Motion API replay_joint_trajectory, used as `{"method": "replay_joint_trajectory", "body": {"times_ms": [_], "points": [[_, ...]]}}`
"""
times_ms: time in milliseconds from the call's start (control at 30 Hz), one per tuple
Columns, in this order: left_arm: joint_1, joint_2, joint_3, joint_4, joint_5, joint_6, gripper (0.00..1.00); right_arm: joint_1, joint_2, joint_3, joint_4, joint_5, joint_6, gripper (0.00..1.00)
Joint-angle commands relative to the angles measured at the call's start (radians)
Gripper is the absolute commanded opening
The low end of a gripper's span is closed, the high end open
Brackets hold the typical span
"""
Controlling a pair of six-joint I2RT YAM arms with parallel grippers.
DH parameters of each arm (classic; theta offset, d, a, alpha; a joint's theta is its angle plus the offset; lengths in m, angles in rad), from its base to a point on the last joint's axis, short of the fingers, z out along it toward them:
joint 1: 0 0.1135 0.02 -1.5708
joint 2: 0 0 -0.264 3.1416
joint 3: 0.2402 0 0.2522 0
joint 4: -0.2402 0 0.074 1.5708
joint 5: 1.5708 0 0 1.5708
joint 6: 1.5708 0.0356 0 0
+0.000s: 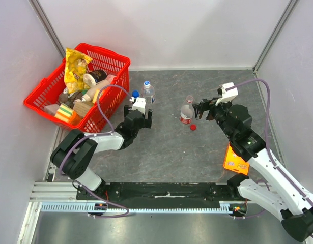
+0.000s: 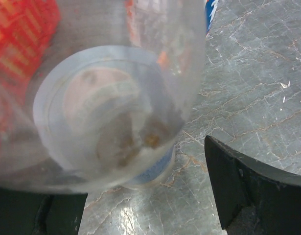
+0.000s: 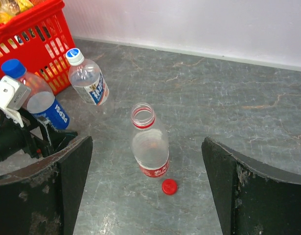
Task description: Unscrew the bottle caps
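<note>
The blue-labelled bottle (image 3: pixel 41 101) stands upright by the basket with its blue cap (image 3: pixel 13 67) on. It fills the left wrist view (image 2: pixel 116 98) between the fingers of my left gripper (image 2: pixel 145 196), which is open, with a gap between the right finger (image 2: pixel 253 191) and the bottle. A pale-labelled bottle (image 1: pixel 148 92) with a white, blue-centred cap (image 3: pixel 74 55) stands just behind. The red-labelled bottle (image 3: pixel 149 147) stands with an open neck, and the red cap (image 3: pixel 169 186) lies on the table beside its base. My right gripper (image 3: pixel 148 196) is open, short of that bottle.
A red basket (image 1: pixel 118 91) full of snacks stands at the back left, close behind the blue-labelled bottle. An orange packet (image 1: pixel 235 160) lies on the table under the right arm. White walls close in the grey marbled table (image 1: pixel 171 152) on three sides.
</note>
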State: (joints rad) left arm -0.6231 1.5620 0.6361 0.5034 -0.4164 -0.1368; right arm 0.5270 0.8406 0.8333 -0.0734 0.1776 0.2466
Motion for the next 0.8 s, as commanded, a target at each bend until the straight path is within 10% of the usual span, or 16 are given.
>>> {"method": "replay_joint_trajectory", "body": {"times_ms": [0, 133, 767], "points": [[0.008, 0.049, 0.017, 0.158, 0.010, 0.092, 0.92, -0.001, 0.021, 0.052, -0.003, -0.029, -0.017, 0.98], [0.010, 0.084, 0.017, 0.188, 0.021, 0.114, 0.70, -0.001, 0.046, 0.059, -0.005, -0.056, -0.012, 0.98], [0.008, -0.338, -0.003, -0.153, 0.244, 0.048, 0.67, -0.001, 0.014, 0.107, -0.040, -0.078, -0.007, 0.98]]}}
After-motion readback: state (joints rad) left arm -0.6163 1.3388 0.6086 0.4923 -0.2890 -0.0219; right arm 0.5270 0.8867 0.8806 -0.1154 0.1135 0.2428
